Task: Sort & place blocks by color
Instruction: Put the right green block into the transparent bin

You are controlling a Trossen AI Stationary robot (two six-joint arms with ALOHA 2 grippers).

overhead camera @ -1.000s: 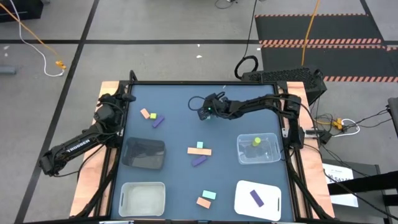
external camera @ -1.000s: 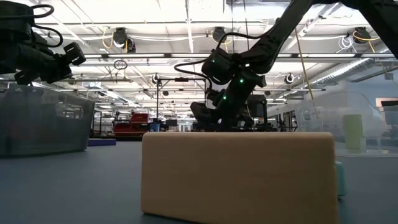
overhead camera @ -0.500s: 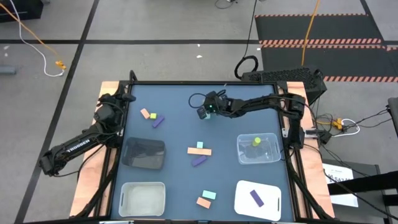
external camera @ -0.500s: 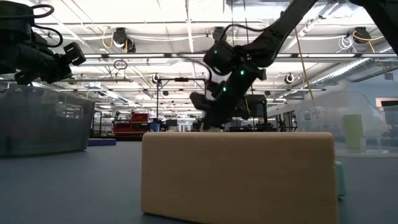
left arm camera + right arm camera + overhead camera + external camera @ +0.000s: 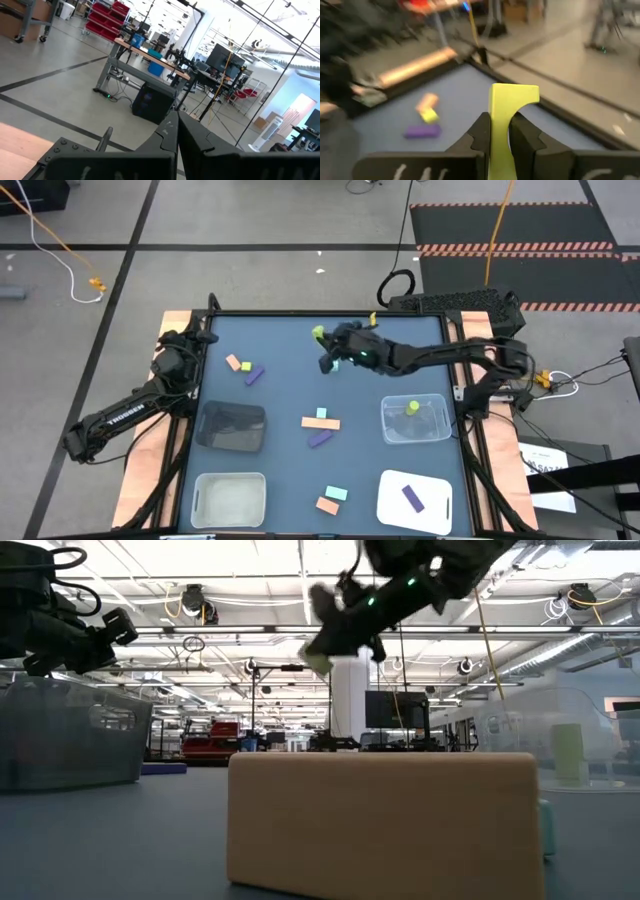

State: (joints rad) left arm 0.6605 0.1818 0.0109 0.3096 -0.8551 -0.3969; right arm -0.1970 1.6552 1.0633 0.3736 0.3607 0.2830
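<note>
My right gripper (image 5: 325, 346) hangs above the far middle of the table, shut on a yellow-green block (image 5: 318, 333) with a notched side; the low view shows this gripper (image 5: 335, 635) high up with the block (image 5: 319, 662) at its tip. My left gripper (image 5: 203, 337) waits shut at the table's far left edge. On the table lie an orange (image 5: 233, 363), a yellow-green (image 5: 246, 367) and a purple block (image 5: 255, 377), a mint block (image 5: 321, 412) beside an orange bar (image 5: 321, 423), another purple block (image 5: 319, 439), and a mint (image 5: 336, 493) and orange pair (image 5: 327, 505). My right gripper (image 5: 501, 125) pinches the yellow-green block by its near end (image 5: 499, 137) between the two fingers (image 5: 479, 132). The notched far end (image 5: 514, 97) sticks out past the fingertips. The fingers slant down from the table's right side. The block is lifted clear of the table.
A dark bin (image 5: 231, 427) and a clear bin (image 5: 229, 498) stand on the left. On the right, a clear bin (image 5: 437, 425) holds a yellow-green block (image 5: 412, 408) and a white tray (image 5: 392, 502) holds a purple block (image 5: 412, 498). An orange block (image 5: 380, 820) fills the low view.
My right gripper, shut on the yellow-green block, has risen from the tabletop at the far middle and drawn a little toward the far edge, tipping to a slant. The block is now lifted clear, high above the table.
</note>
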